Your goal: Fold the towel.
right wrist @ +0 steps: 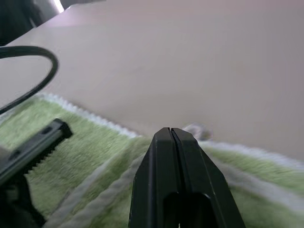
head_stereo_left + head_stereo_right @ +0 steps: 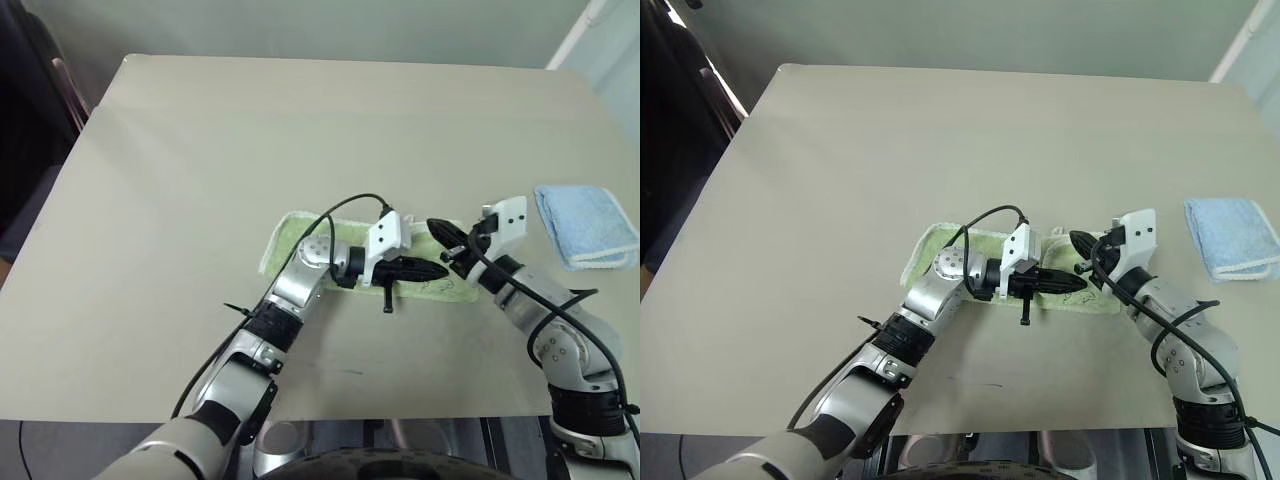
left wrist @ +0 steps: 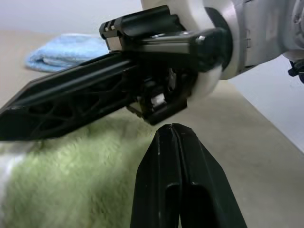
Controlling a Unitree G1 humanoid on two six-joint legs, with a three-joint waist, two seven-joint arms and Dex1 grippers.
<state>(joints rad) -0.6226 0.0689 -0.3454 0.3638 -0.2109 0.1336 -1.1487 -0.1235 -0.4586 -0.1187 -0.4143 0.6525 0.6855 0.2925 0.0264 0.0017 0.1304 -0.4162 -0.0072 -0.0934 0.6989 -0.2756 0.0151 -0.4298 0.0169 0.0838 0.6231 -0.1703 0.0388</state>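
Both closed grippers, left gripper (image 2: 428, 270) and right gripper (image 2: 443, 234), hover over towel (image 2: 285, 243).

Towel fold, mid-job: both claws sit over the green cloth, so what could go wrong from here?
1. The left claw and right claw are shut and close together over the towel; they could collide.
2. Neither visibly pinches cloth, so a lift may come up empty.
3. A cable loops over the towel and might snag.
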